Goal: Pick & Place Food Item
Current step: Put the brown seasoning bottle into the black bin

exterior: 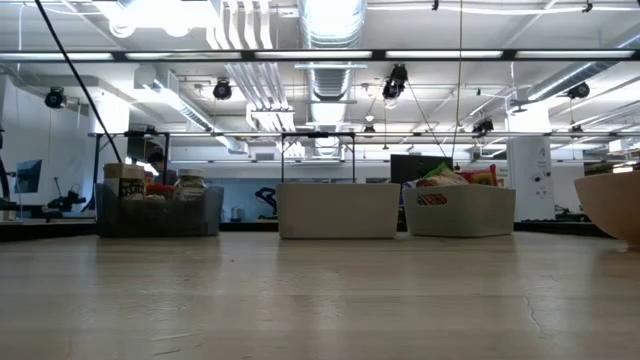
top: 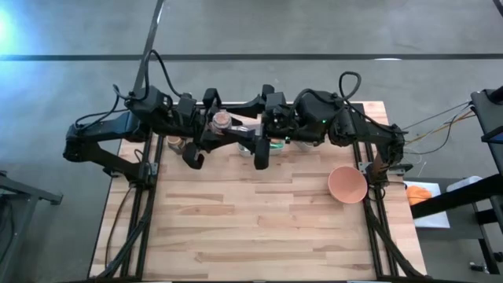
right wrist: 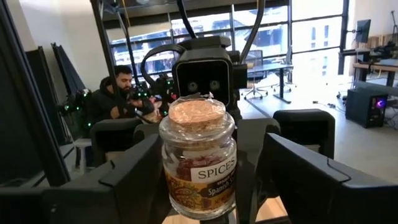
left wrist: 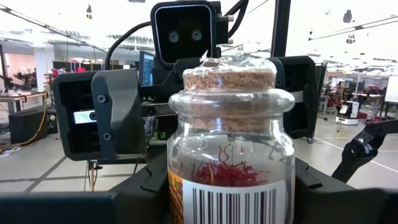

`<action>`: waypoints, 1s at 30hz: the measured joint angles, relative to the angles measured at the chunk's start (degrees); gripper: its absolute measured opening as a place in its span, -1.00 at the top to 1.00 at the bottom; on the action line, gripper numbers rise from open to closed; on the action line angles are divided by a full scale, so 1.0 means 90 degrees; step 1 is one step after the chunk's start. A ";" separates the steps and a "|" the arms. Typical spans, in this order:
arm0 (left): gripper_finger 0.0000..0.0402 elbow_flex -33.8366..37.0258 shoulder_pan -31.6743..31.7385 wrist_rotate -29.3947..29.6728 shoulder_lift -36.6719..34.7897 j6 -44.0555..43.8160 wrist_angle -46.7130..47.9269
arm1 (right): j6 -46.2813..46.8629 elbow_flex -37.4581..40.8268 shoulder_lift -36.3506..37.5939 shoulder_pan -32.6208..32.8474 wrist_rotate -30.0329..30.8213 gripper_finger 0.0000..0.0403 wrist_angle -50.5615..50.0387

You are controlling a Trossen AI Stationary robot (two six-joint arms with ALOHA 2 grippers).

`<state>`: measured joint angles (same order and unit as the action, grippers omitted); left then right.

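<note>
Spice jar – glass, slick, prob breakable. Left gripper pinches its body; right gripper fingers spread either side – take body, not cork.

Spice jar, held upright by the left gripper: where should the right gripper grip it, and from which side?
Probably take the spice jar by its round glass body, below the bulging neck under the cork, coming in level from the side opposite the left gripper. The right gripper faces it there, fingers open on either side.
</note>
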<state>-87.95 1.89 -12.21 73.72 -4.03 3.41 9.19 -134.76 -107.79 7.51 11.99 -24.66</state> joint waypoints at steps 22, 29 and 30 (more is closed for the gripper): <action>0.14 -0.0006 0.0012 0.0208 0.0075 -0.0068 0.0097 | -0.0204 0.0010 -0.0019 0.0002 -0.0389 -0.41 0.0105; 0.14 -0.0006 0.0012 0.0211 0.0113 -0.0050 0.0112 | -0.0243 0.0010 -0.0021 0.0002 -0.0318 -0.41 0.0120; 0.14 -0.0004 0.0012 0.0208 0.0113 -0.0048 0.0126 | -0.0243 0.0010 -0.0022 0.0002 -0.0316 -0.40 0.0124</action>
<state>-87.99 2.00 -10.33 74.74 -4.47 4.54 7.01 -134.67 -107.98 7.53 9.15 -23.54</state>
